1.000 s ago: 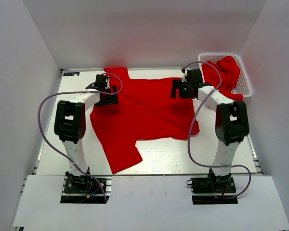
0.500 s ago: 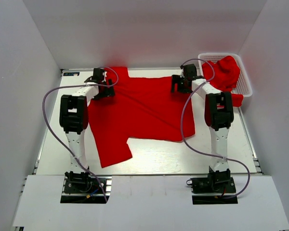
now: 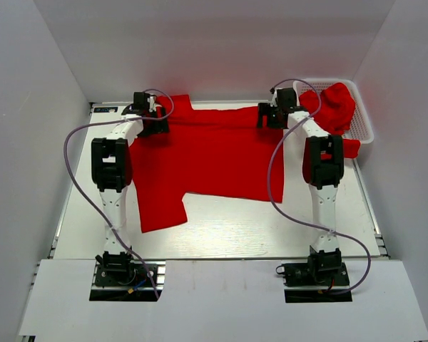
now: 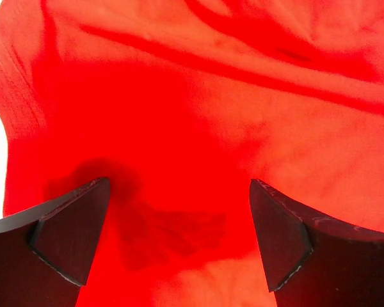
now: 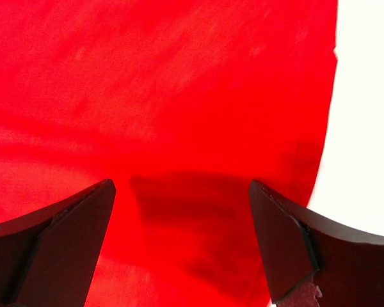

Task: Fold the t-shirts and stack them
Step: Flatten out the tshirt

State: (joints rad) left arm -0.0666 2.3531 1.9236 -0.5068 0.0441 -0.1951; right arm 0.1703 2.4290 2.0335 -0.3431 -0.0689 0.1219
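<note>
A bright red t-shirt (image 3: 207, 153) lies spread flat on the white table, with one sleeve at the near left (image 3: 160, 214) and one at the far left (image 3: 175, 103). My left gripper (image 3: 148, 117) hovers over its far left corner and my right gripper (image 3: 269, 116) over its far right corner. In the left wrist view the gripper (image 4: 179, 185) is open over red cloth (image 4: 198, 96). In the right wrist view the gripper (image 5: 182, 185) is open over the cloth (image 5: 166, 83), near its right edge. More red t-shirts (image 3: 335, 103) are heaped in the basket.
A white plastic mesh basket (image 3: 364, 130) stands at the back right corner, with red cloth hanging over its near rim (image 3: 349, 147). White walls close in the table on the left, back and right. Bare white table (image 3: 228, 228) lies in front of the shirt.
Both arms have reached farther toward the back wall. The shirt has slid back with them and now lies flatter and squarer, its near sleeve pulled in.
</note>
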